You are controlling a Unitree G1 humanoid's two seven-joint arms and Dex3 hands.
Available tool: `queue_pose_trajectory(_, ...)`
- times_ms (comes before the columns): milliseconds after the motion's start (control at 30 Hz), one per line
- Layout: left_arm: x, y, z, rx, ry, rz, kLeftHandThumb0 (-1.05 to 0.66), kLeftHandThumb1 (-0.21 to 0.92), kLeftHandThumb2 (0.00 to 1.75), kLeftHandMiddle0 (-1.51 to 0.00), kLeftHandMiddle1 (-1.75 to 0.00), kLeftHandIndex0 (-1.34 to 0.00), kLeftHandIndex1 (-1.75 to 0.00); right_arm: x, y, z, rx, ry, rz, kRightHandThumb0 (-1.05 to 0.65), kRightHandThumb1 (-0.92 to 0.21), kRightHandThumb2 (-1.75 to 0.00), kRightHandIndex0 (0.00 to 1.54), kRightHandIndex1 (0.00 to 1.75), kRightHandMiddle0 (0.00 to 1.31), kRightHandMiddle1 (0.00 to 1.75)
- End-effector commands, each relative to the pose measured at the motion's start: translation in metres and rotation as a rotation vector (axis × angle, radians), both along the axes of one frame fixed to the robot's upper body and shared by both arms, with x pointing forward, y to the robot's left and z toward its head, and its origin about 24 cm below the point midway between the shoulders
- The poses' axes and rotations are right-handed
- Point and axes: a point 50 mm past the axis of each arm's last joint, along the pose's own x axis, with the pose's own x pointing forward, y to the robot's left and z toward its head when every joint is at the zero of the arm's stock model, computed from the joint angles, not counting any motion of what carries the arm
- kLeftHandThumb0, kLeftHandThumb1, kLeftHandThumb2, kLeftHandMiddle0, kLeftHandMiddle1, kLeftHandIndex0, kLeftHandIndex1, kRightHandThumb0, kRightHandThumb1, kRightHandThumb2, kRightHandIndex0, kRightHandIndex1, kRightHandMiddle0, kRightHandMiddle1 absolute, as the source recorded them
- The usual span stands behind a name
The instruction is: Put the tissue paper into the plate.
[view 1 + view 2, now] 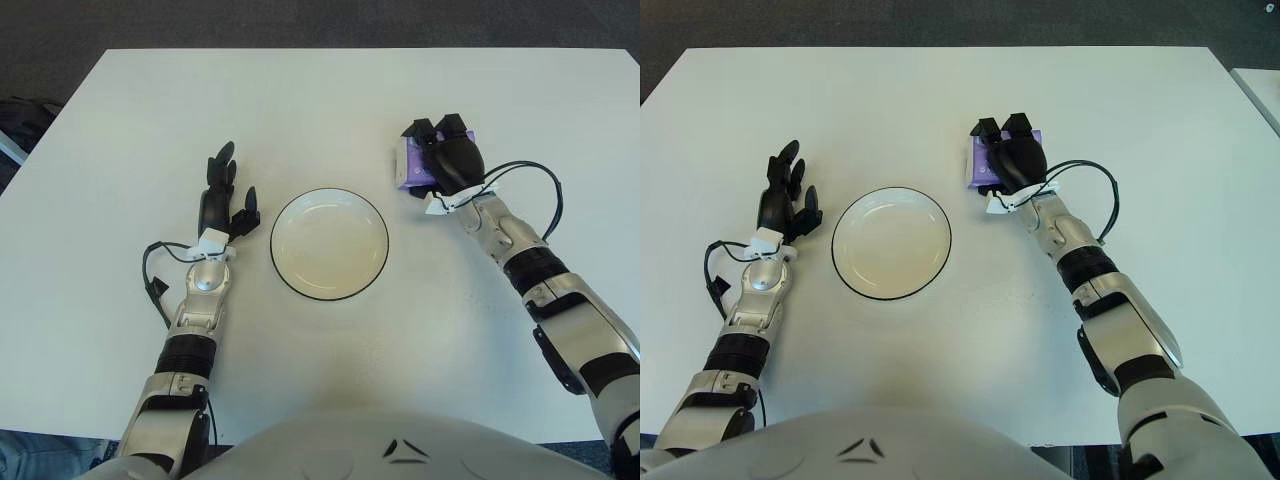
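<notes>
The tissue paper is a purple pack [403, 170] lying on the white table, right of the plate and apart from it. My right hand [434, 130] lies over the pack and hides most of it. Its black fingers curl over the pack's far edge, and only the left strip of purple shows. The plate [329, 245] is round and white with a dark rim, and it stands empty at the table's middle. My left hand [225, 190] shows to the left of the plate, idle, with its fingers spread and pointing away from me.
The white table [330, 100] runs well beyond the plate on every side, with dark floor past its far edge. A black cable [535, 175] loops off my right wrist, and another [155, 285] hangs by my left forearm.
</notes>
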Motion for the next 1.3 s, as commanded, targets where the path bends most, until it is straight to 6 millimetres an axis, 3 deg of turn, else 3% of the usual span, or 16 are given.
queue_pose_trajectory(0, -0.049, -0.001, -0.078, -0.040, 0.324, 0.045, -0.67, 0.92, 0.79, -0.32, -0.01, 0.00, -0.60, -0.005, 0.011, -0.005, 0.056, -0.032, 0.049, 0.00, -0.06, -1.62, 0.79, 1.74, 0.58, 1.75)
queue_pose_trajectory(367, -0.048, -0.003, -0.079, -0.041, 0.328, 0.050, -0.66, 0.92, 0.78, -0.32, 0.00, 0.00, -0.59, -0.005, 0.018, 0.015, 0.154, -0.118, 0.091, 0.00, -0.05, -1.62, 0.80, 1.74, 0.58, 1.75)
queue_pose_trajectory(1033, -0.048, -0.003, -0.080, -0.056, 0.330, 0.049, -0.66, 0.92, 0.77, -0.33, -0.01, 0.00, -0.60, -0.010, 0.019, 0.027, 0.247, -0.161, 0.107, 0.00, -0.12, -1.53, 0.76, 1.70, 0.53, 1.75)
queue_pose_trajectory(1267, -0.048, -0.002, -0.080, -0.053, 0.334, 0.046, -0.66, 0.92, 0.77, -0.32, 0.00, 0.00, -0.58, -0.013, 0.021, 0.048, 0.290, -0.256, 0.138, 0.00, -0.14, -1.51, 0.76, 1.69, 0.52, 1.75)
